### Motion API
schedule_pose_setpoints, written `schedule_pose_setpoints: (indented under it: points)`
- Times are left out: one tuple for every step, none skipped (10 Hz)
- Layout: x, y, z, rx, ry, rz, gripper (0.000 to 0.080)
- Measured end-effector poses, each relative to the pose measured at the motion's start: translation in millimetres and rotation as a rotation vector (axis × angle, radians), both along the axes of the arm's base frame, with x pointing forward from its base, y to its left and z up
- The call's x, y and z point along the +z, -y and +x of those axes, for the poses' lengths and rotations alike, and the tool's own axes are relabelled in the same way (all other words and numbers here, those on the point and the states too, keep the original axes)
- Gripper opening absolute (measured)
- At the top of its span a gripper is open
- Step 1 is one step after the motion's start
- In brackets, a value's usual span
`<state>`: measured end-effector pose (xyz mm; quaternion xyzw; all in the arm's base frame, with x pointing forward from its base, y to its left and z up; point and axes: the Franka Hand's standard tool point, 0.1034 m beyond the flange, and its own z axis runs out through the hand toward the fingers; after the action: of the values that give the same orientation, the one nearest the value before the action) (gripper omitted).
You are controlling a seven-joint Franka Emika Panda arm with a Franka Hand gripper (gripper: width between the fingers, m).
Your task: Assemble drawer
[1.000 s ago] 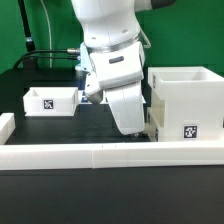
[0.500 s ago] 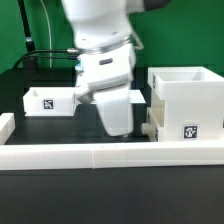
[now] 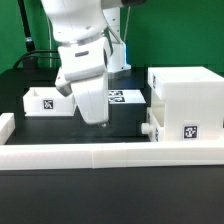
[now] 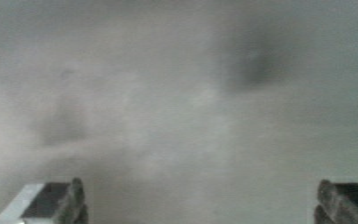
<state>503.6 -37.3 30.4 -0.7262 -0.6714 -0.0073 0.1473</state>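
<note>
Arm (image 3: 84, 60) moved from casing (image 3: 186, 98) toward tray (image 3: 52, 101); both interiors hidden.

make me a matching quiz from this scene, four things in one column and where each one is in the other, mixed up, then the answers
Things:
1. casing
2. small tray
3. marker board
4. gripper

Places or states:
A. lying flat on the table, behind the arm
B. at the exterior view's left
C. hanging over the dark table, jaws apart, nothing between them
D. at the exterior view's right, the tallest white part

Pairs: 1-D, 2-B, 3-A, 4-C
</note>
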Motion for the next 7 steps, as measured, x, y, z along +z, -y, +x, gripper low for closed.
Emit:
schedule_pose_setpoints:
  points:
    - [2.0, 3.5, -3.7, 0.006, -0.003, 0.002, 0.0649]
    - [1.6, 8.7, -5.8, 0.010, -0.007, 0.007, 0.0649]
    - [1.1, 8.5, -5.8, 0.003, -0.008, 0.005, 0.0649]
    - [0.9, 8.7, -6.0, 0.003, -0.009, 0.005, 0.0649]
    - [1.5, 10.6, -6.2, -0.001, -0.008, 0.004, 0.0649]
    - [8.3, 19.2, -7.2, -0.031, 0.008, -0.010, 0.0649]
    - [17.9, 26.6, -13.9, -0.073, 0.033, -0.037, 0.0649]
